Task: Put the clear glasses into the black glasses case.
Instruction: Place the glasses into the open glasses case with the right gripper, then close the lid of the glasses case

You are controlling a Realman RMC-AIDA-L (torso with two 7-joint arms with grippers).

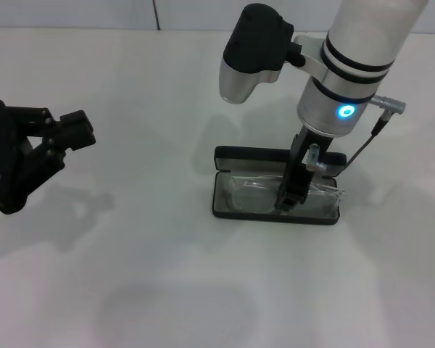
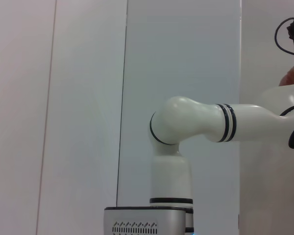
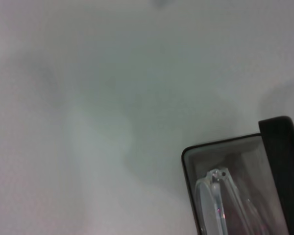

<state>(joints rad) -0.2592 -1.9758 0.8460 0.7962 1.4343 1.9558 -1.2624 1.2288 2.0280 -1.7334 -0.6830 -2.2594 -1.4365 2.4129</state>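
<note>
Reaching the right gripper (image 1: pixel 288 197) down into the open black glasses case (image 1: pixel 275 216), fingers pinching the clear glasses (image 1: pixel 248 190) to seat them on its lining; parking the left gripper (image 1: pixel 71 130), nearly closed, well left of it.

My right arm is glossy white with paired black rings, a silver wrist collar lit by a blue ring, a thin black cable and a black-and-silver camera housing. My left pincer (image 1: pixel 76 130) is matte black, with visible screws.
</note>
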